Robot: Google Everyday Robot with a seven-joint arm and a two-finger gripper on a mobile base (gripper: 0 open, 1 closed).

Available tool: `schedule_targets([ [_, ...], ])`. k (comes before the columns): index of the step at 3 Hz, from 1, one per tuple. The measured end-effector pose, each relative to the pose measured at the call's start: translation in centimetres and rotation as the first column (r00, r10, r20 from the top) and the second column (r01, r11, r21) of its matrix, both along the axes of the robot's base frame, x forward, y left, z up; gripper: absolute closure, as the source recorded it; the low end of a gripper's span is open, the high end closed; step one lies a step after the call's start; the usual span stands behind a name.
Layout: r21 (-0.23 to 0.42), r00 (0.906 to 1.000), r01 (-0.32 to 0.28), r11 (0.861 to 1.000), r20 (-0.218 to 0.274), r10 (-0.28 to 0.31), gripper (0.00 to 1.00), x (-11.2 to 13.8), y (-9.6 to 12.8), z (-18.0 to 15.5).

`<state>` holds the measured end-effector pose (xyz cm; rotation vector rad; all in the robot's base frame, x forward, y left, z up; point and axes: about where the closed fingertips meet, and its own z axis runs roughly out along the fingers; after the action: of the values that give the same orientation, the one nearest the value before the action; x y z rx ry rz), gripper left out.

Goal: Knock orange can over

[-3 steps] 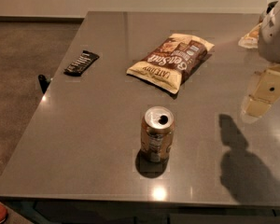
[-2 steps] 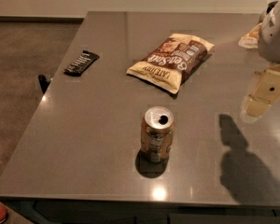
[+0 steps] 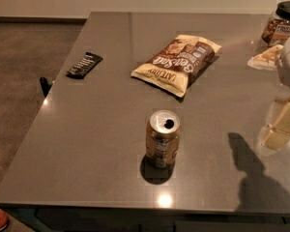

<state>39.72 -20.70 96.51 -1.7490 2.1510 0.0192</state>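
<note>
Gripper [image 3: 284, 128] well above the table at right edge; open or closed, cannot tell. Near the front, orange can [image 3: 162, 138] upright, label not readable. Behind, snack bag [image 3: 176, 62] with upside-down lettering. Far right, jar [image 3: 280, 25] marked "FRUIT".

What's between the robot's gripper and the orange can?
Nothing but bare table. The camera view shows the gripper at the right edge and the can standing apart from it.

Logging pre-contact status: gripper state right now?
Gripper: at the right edge of view, well clear of the upright orange can; open or shut cannot be told.
</note>
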Motion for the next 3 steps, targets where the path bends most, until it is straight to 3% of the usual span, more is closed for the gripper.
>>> schedule_targets([
  [1, 0.119, 0.9974, -0.072, 0.99, -0.002, 0.072, 0.0, -2.4, 1.8, -1.3],
  [2, 0.332, 0.9812, -0.187, 0.925, 0.015, 0.193, 0.0, -3.8, 6.4, -2.5],
  [3, 0.442, 0.9674, -0.241, 0.864, 0.036, 0.251, 0.0, -4.2, 9.6, -2.9],
])
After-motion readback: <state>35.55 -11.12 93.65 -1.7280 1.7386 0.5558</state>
